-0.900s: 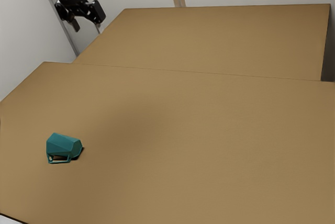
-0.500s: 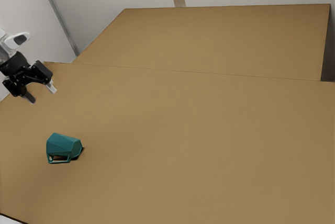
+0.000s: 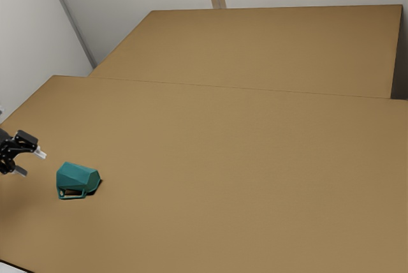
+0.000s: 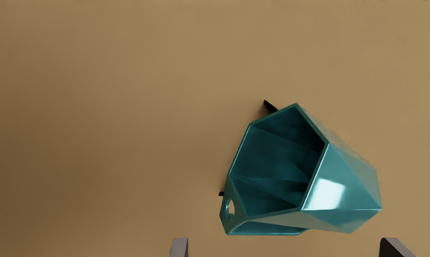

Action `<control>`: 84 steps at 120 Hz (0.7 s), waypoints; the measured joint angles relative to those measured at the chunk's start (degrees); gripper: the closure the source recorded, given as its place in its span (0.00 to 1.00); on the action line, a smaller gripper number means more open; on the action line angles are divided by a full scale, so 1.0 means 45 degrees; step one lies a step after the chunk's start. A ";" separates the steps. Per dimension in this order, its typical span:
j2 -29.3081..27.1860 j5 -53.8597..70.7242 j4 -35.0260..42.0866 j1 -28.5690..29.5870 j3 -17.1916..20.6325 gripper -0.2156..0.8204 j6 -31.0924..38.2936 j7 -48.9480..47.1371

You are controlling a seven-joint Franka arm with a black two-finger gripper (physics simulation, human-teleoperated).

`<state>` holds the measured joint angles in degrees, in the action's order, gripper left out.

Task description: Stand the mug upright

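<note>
Exterior view, tipped mug (image 3: 78, 176), near end effector (image 3: 32, 163)

teal mug (image 4: 343, 185) on a plain tan table (image 4: 111, 107)

We can read no text, labels, brands, numbers or signs here.
</note>
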<state>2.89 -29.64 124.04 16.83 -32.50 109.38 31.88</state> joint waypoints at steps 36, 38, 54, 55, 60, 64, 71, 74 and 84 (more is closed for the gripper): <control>0.0613 -0.3588 0.0492 0.0271 -0.1762 0.23 -0.1844 0.2835; 0.0626 -0.3681 0.0493 0.0282 -0.1799 0.23 -0.1945 0.2984; 0.1430 -0.4614 0.0413 0.0188 -0.1890 0.23 -0.2660 0.4127; 0.1503 -0.4686 0.0404 0.0181 -0.1891 0.23 -0.2704 0.4194; 0.1766 -0.4999 0.0362 0.0147 -0.1894 0.23 -0.2903 0.4515; 0.1891 -0.5199 0.0314 0.0123 -0.1889 0.23 -0.3033 0.4755; 0.1990 -0.5445 0.0273 0.0081 -0.1887 0.23 -0.3212 0.5145; 0.2007 -0.5519 0.0265 0.0070 -0.1886 0.23 -0.3273 0.5301; 0.2052 -0.5692 0.0258 -0.0008 -0.1878 0.23 -0.3410 0.5775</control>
<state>12.12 -55.26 125.20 16.79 -40.95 94.03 57.87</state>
